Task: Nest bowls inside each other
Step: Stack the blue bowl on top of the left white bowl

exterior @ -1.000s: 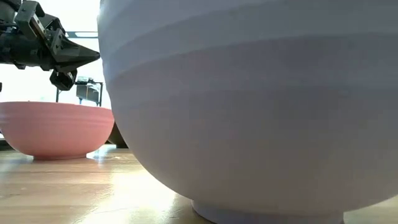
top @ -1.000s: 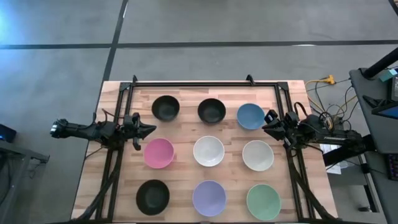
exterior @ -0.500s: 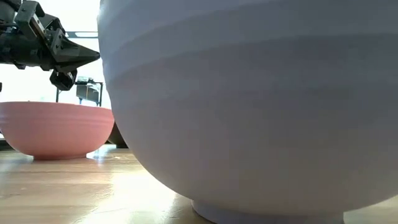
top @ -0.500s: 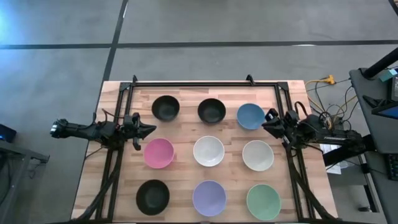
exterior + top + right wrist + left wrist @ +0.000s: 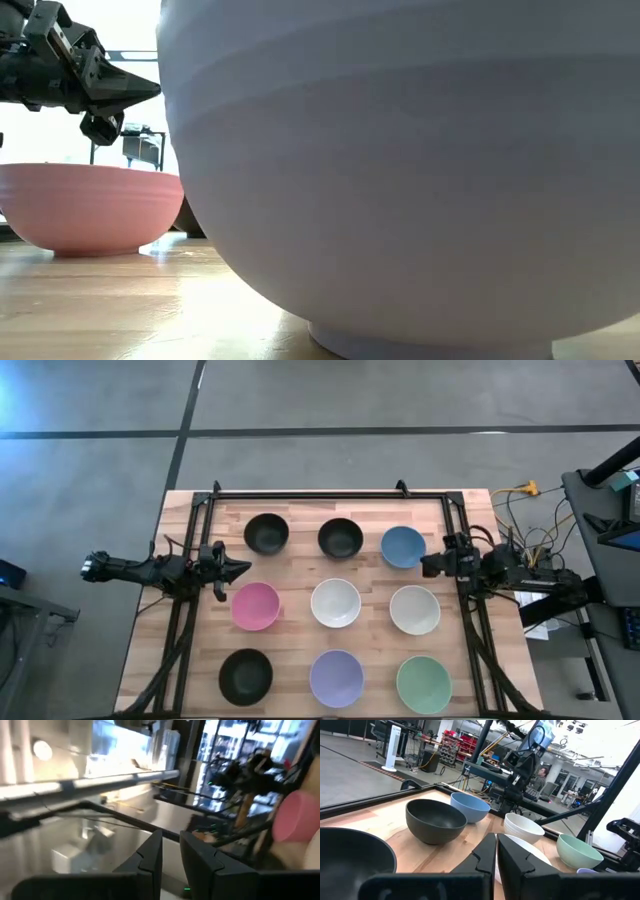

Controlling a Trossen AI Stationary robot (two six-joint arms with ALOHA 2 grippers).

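Nine bowls stand on their bases in three rows on the wooden table. Far row: black (image 5: 266, 533), black (image 5: 340, 538), blue (image 5: 403, 546). Middle row: pink (image 5: 255, 606), white (image 5: 335, 603), white (image 5: 414, 610). Near row: black (image 5: 246, 676), lavender (image 5: 336, 678), green (image 5: 423, 684). My left gripper (image 5: 243, 568) hovers shut at the table's left side, just beyond the pink bowl (image 5: 90, 205), pointing right. My right gripper (image 5: 426, 567) hovers at the right side between the blue bowl and the right-hand white bowl, pointing left. Its fingers (image 5: 150, 852) stand close together.
A black metal frame (image 5: 330, 493) runs along the table's far edge and down both sides. Cables (image 5: 520, 495) and a desk lie off the right edge. The lavender bowl (image 5: 400, 170) fills the low view. Narrow strips of bare wood separate the bowls.
My right gripper has turned about its wrist and shifted a little, staying beside the blue bowl. My left gripper and all bowls have kept still.
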